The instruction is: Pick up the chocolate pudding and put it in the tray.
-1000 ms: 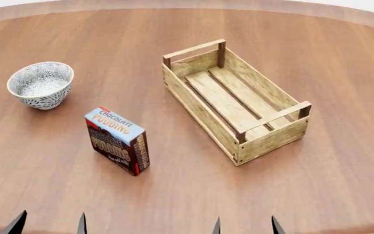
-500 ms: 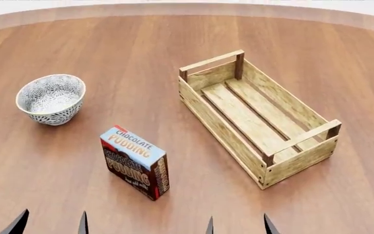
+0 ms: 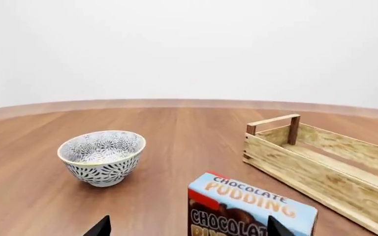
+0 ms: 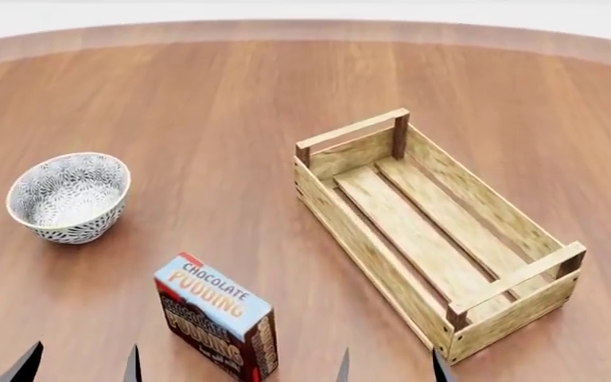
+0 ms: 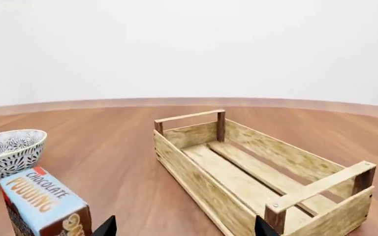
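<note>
The chocolate pudding box [image 4: 216, 326] stands upright on the wooden table, light-blue face up, near the front edge of the head view. It also shows in the left wrist view [image 3: 251, 209] and the right wrist view [image 5: 43, 205]. The tray [image 4: 433, 231], a light wooden slatted crate, lies to its right, empty, and shows in both wrist views [image 3: 320, 164] [image 5: 261, 167]. My left gripper [image 4: 80, 368] is open and empty, just left of the box. My right gripper [image 4: 391, 370] is open and empty, between box and tray. Only the fingertips show.
A grey-white patterned bowl [image 4: 69, 196] stands at the left, behind the box, also in the left wrist view [image 3: 102, 156] and the right wrist view [image 5: 6, 153]. The round table's far edge [image 4: 305, 30] curves across the back.
The head view has shifted: box, bowl and tray all sit lower in the frame, closer to my grippers. The objects themselves have not moved on the table.
</note>
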